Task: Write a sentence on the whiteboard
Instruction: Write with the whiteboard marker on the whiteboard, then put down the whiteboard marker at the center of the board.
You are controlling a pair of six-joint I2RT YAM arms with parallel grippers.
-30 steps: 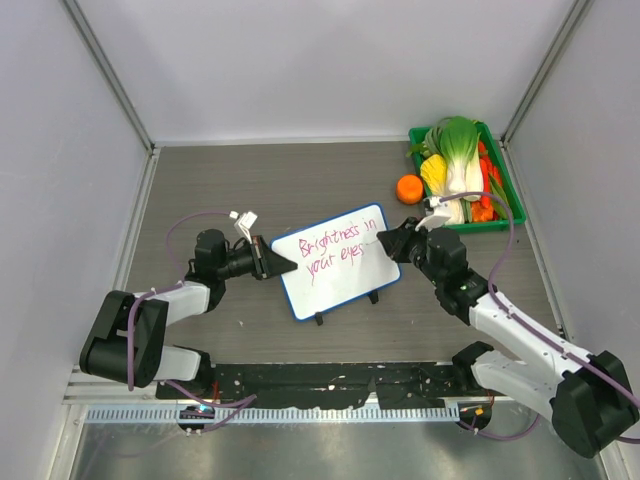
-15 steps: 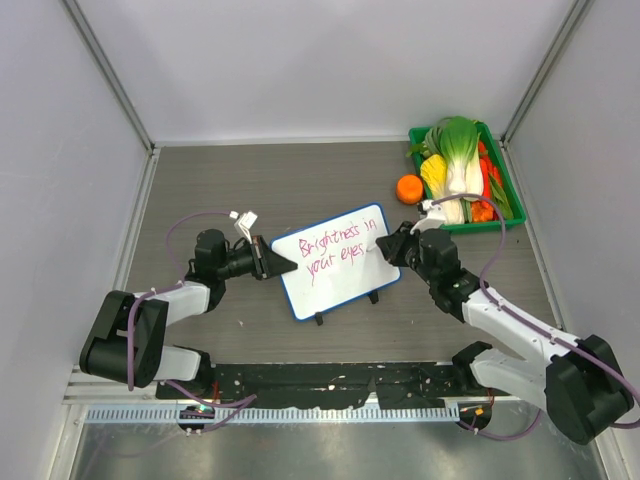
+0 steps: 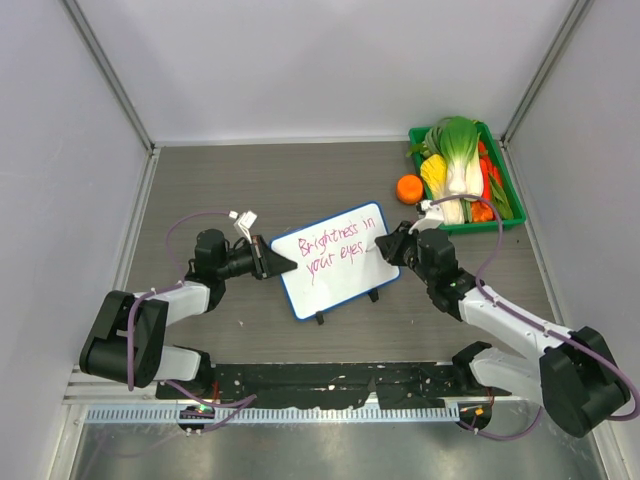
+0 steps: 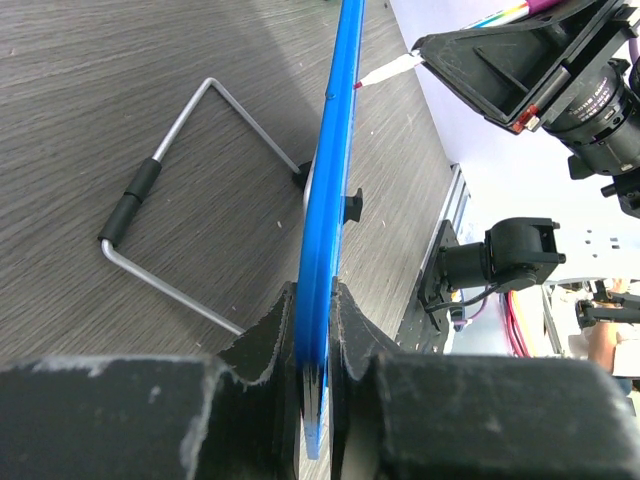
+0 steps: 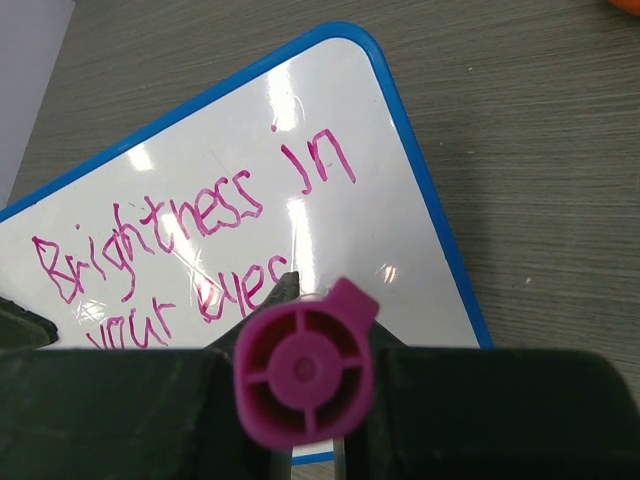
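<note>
Top external: left claw (image 3: 286, 265) pinches the whiteboard (image 3: 335, 285) rim; right claw (image 3: 384, 249) clamps a marker (image 5: 305, 375).

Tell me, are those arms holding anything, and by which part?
The left gripper clamps the whiteboard by its blue side edge; the right gripper grips a magenta marker by its barrel.

Beyond the black base plate (image 3: 330, 378), the left arm (image 3: 175, 298) and right arm (image 3: 510, 325) are showing white shells between black joints, purple cables (image 3: 129, 345) trailing along both. The left gripper (image 3: 289, 265) and right gripper (image 3: 385, 247) are looking matte black.
</note>
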